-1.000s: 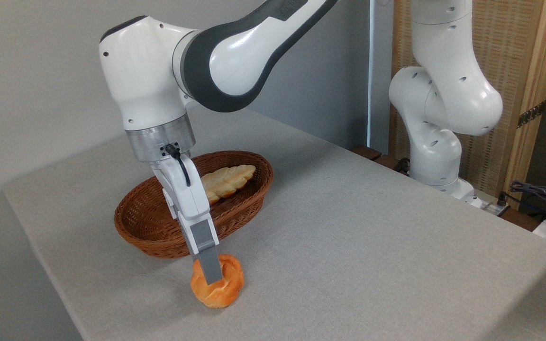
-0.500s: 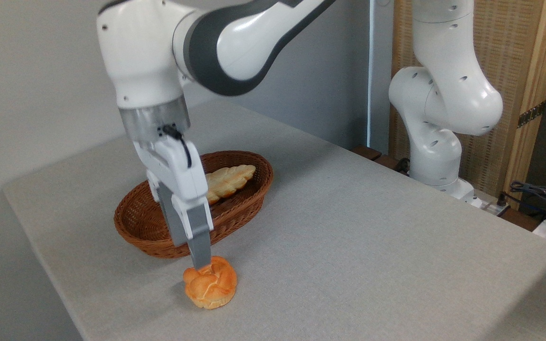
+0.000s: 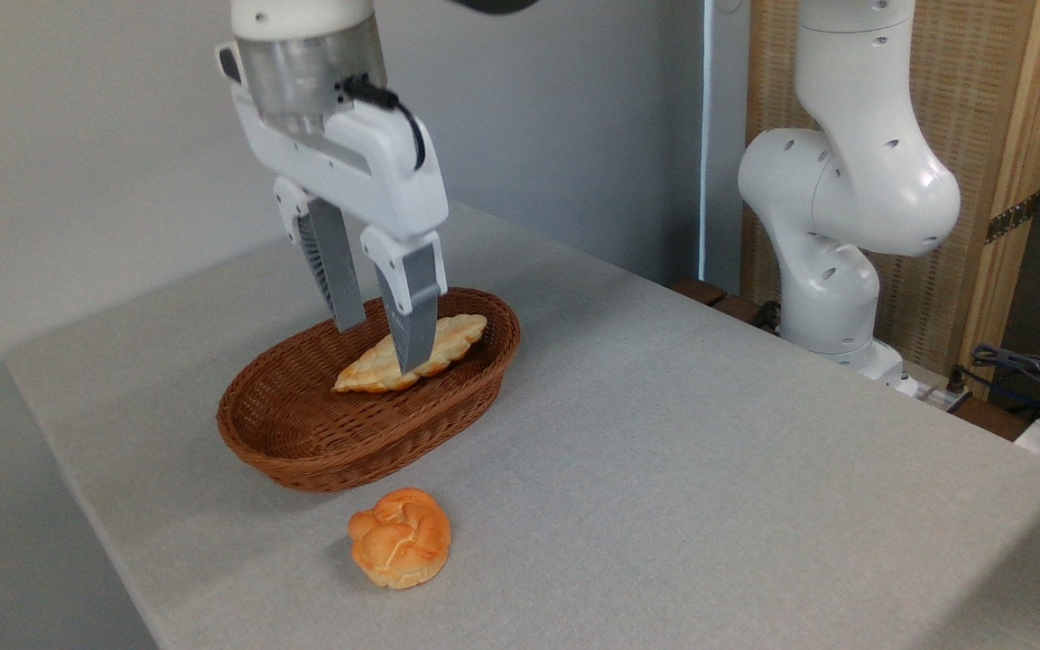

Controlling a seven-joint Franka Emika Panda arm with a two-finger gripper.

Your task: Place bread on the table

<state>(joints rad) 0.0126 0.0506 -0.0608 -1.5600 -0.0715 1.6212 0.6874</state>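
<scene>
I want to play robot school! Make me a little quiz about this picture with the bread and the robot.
1. True or false: the round orange bun is inside the wicker basket.
2. What lies in the basket? A) a long pale braided loaf B) an apple C) nothing
3. Fill in: the pincer is open and holds ______.

Key:
1. False. The bun sits on the grey table, in front of the basket.
2. A.
3. Nothing. It hangs above the bun, empty.
</scene>
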